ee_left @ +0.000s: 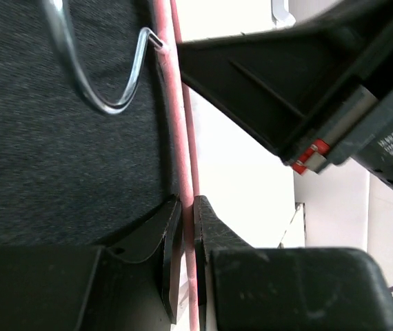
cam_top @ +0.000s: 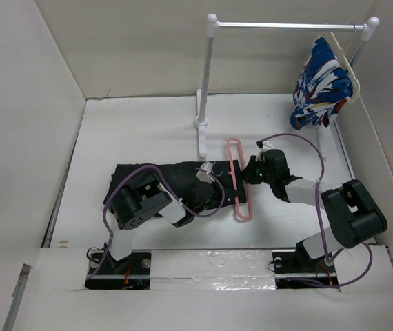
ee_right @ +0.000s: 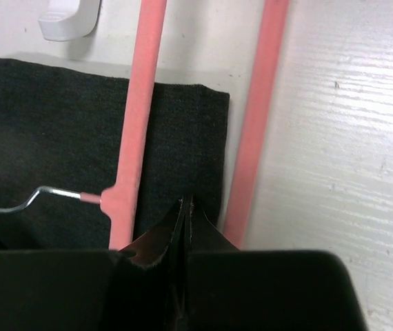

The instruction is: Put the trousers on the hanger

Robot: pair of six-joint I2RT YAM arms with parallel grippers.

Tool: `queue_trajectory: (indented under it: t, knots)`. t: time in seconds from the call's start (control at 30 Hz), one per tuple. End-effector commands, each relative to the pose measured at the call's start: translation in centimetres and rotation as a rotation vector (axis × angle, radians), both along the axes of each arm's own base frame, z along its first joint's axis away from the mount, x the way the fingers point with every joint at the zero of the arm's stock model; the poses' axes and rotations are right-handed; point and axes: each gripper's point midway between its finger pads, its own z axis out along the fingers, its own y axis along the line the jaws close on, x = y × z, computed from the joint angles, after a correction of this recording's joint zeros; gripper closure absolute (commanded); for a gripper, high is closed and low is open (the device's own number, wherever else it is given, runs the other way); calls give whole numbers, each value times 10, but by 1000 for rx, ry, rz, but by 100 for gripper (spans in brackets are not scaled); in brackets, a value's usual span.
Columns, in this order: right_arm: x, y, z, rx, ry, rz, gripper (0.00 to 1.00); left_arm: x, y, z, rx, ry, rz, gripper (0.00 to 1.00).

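White counter (cam_top: pixel 148 131), with a rail (cam_top: pixel 286 26) standing along the far edge from its middle to the far-right corner. Laid flat across the middle, a little nearer the near edge: trousers (cam_top: pixel 183 174), long way running left to right, probably spread like that to leave one end free for threading. Reaching in from the near-left corner over the cloth, left gripper (ee_left: pixel 188 221), jaws clamped on one pink bar of the hanger (ee_right: pixel 140 103), apparently to pin the frame against sliding. Coming from the near-right corner, right gripper (ee_right: pixel 186 214), jaws pressed together, tips down on the cloth in the gap between the two bars, just beside the cloth's right edge. Looks like a pinch for drawing the cloth through the frame, though no telling from here about fabric actually nipped or not. Hanger itself lying flat at the right end of the trousers, right of centre, long way running from far edge toward near edge, one bar on cloth and the other on bare counter just beside it. Smallest, the metal hook (ee_left: pixel 110 109), resting on the cloth and pointing toward the left edge. Trousers not yet draped over any bar.
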Motion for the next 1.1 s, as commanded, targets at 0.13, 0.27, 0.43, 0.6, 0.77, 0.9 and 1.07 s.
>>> queue_trajectory:
  t: [0.13,0.27,0.43,0.6,0.77,0.9,1.07]
  knots:
    - [6,-10,50,67,-134,-36,100,7,17,-8,71,-53,31,100]
    - [3,-22,79,81,-182,-61,100,4,26,-18,128,-58,32,100]
    - [3,-30,107,84,-233,-87,100,3,35,-27,155,-50,35,100]
    - [4,-13,67,17,-136,-45,75,3,25,-19,104,-59,9,100]
    - [19,-2,47,-45,-105,-27,63,5,12,-16,86,-59,-15,100]
    - [28,3,42,-96,-98,-43,61,9,7,-15,81,-63,-15,100]
    - [33,2,25,-129,-71,-64,57,8,4,-15,88,-58,-8,100]
